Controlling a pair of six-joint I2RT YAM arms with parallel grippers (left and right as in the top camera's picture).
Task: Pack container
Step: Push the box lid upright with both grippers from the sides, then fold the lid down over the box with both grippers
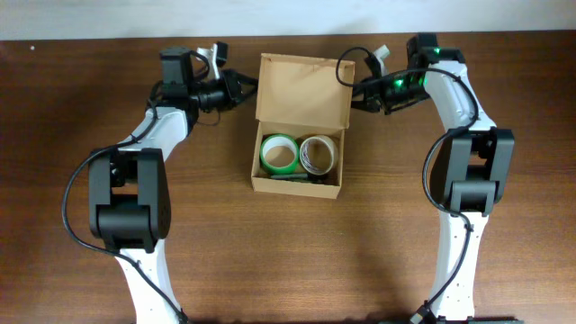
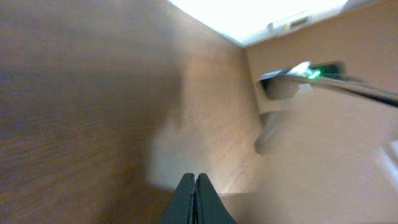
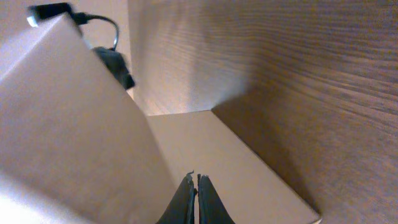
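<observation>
two arms flank the open container [image 1: 301, 90] at mid-counter [image 1: 54, 108], a green tape roll [image 1: 280, 154] and a pale roll [image 1: 316, 153] side by side inside. i see the left gripper [image 1: 241, 88] and right gripper [image 1: 357, 90] jaws pressed together, empty, the right tips possibly brushing the raised lid.

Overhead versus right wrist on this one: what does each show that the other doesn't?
Only overhead: the green tape roll and the pale roll lying inside the open container, plus both arms. Only right wrist: the right gripper with its fingertips pressed together, cardboard just ahead of them. Both: the container's cardboard and the wooden table.
</observation>
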